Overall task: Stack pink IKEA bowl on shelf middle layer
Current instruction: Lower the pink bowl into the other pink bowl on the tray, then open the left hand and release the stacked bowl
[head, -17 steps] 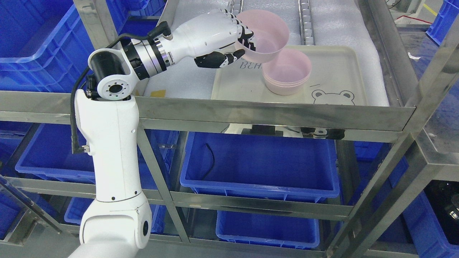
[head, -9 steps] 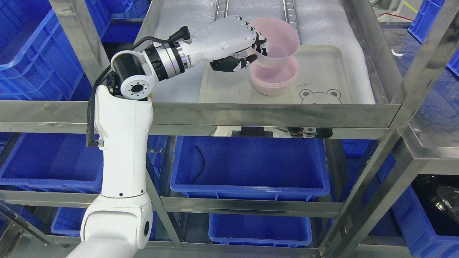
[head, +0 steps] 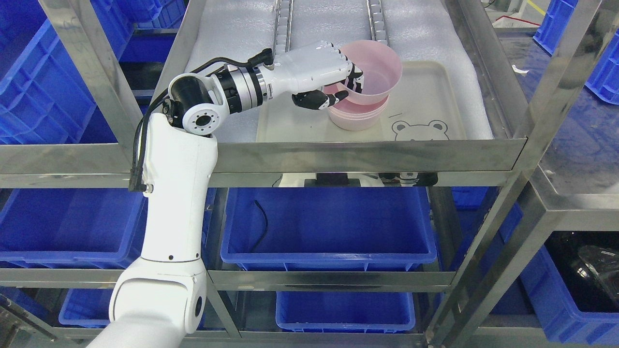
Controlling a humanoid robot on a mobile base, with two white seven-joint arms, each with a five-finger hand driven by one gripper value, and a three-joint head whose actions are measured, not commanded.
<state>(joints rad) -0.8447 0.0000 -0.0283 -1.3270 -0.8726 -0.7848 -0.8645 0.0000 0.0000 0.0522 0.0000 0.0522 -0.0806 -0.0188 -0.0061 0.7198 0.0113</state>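
In the head view the left arm [head: 179,193] rises from the lower left, climbs in front of the shelf frame [head: 367,154], and bends at the elbow joint so that the forearm runs almost level to the right, over the shelf surface. The left hand [head: 324,72] is at the end of that forearm, with its white back facing up and its dark-tipped fingers [head: 357,82] curled down over the near left rim of the pink bowl [head: 375,67]. The thumb [head: 316,100] comes up from below and presses against the outer wall of the bowl, so the hand is closed on the rim in a pinch grip.

The held bowl is tilted, its opening facing up and slightly toward the camera. Its lower part sits in the mouth of the stack of pink bowls [head: 355,118] beneath it, though whether it is fully seated there cannot be told. The stack stands on the cream tray [head: 430,101], left of the bear drawing [head: 420,130] on the tray. The tray lies on white foam padding [head: 242,34] that covers the shelf. Blue bins [head: 329,222] fill the levels below.
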